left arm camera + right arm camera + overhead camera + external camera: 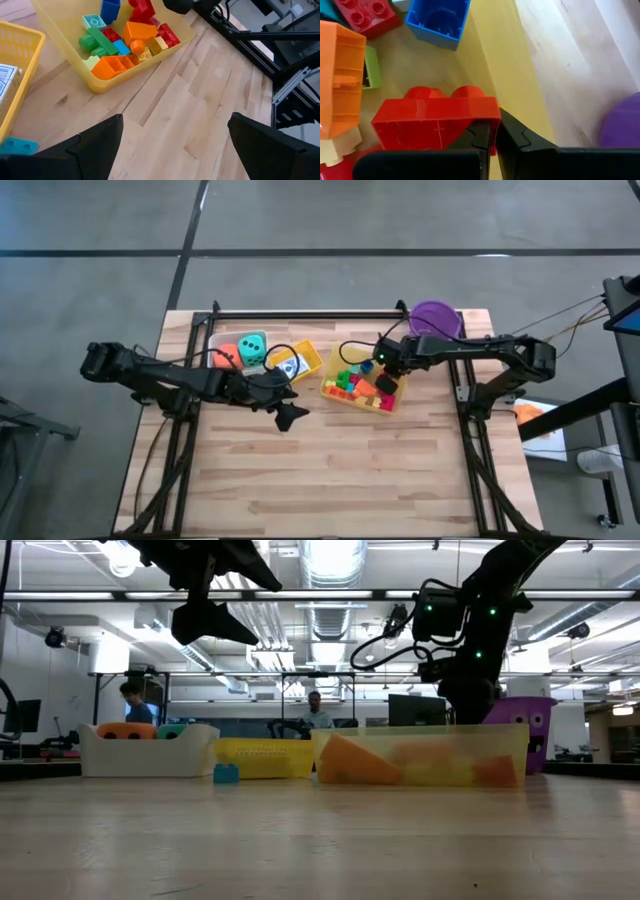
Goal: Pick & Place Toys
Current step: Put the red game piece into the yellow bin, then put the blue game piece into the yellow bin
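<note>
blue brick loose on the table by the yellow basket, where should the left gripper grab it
Probably from straight above, closing across the short width of the blue brick, on its side faces. It lies flat on the wooden table, close beside the yellow basket, so a sideways approach looks blocked. The left gripper is open.
</note>
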